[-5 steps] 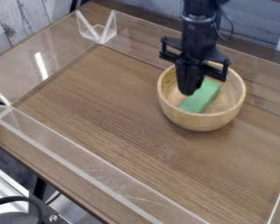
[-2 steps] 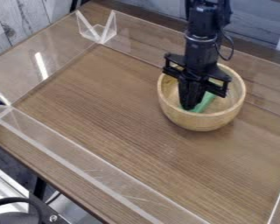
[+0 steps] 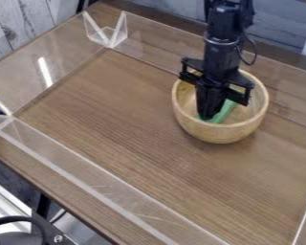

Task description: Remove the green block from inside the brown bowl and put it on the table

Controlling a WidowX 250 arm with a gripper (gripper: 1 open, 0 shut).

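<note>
Camera view: gripper [image 3: 217,107] points straight down into the brown bowl [image 3: 198,127], right of centre. Fingers pressed together, tips at the green block [image 3: 229,114] lying inside the bowl; can't tell if they pinch it. Bowl sits on the table [image 3: 104,115].

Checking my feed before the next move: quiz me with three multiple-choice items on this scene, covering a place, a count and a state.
1. Where is the green block?
A) on the bare table
B) inside the brown bowl
C) outside the acrylic walls

2. How many bowls stand on the table?
A) one
B) two
C) three

3. How is the claw?
A) wide open over bare table
B) out of view
C) pointing down into the bowl, fingers together

Answers: 1 B, green shows within the bowl's rim beside the claw. 2 A, only one bowl is visible. 3 C, the narrow dark tip reaches below the rim.
</note>
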